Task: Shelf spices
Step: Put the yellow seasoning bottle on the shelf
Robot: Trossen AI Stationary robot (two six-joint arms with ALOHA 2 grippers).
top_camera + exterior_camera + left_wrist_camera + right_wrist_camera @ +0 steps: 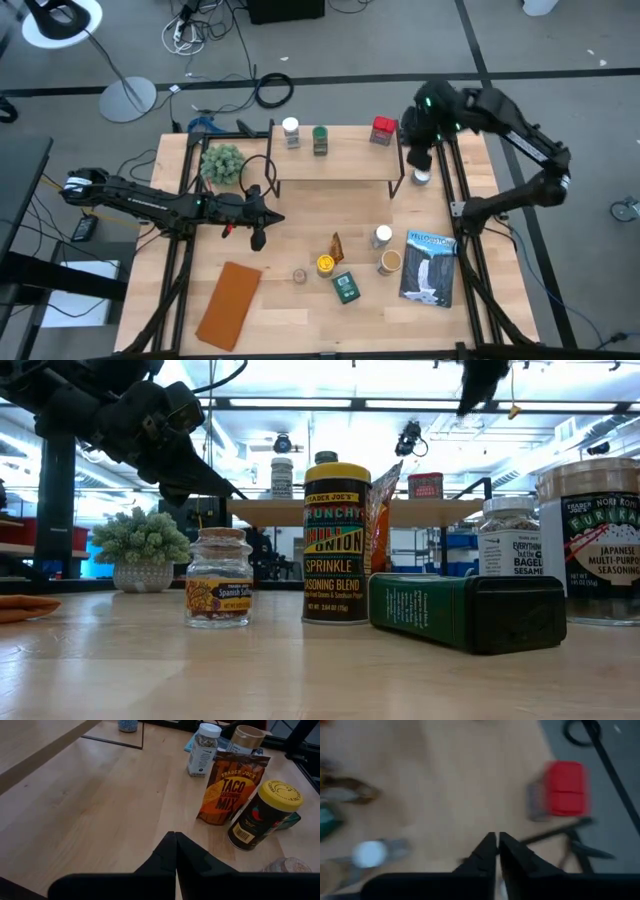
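Observation:
The shelf (330,157) carries a white-lidded jar (291,132), a green-lidded jar (320,140) and a red box (382,130) on its plank. My right gripper (418,153) hangs shut and empty over the shelf's right end; its wrist view shows the red box (565,787) below. My left gripper (258,236) is shut and empty, low over the table left of the other spices. These are an amber packet (232,795), a yellow-lidded jar (265,815), a white-lidded jar (204,750), a tan-lidded jar (390,262), a dark tin (346,287) and a small jar (299,275).
A small jar (421,177) stands on the table by the shelf's right leg. A blue-and-white book (430,265) lies at the right, a brown pad (230,303) near the front left, and a potted plant (222,162) sits left of the shelf.

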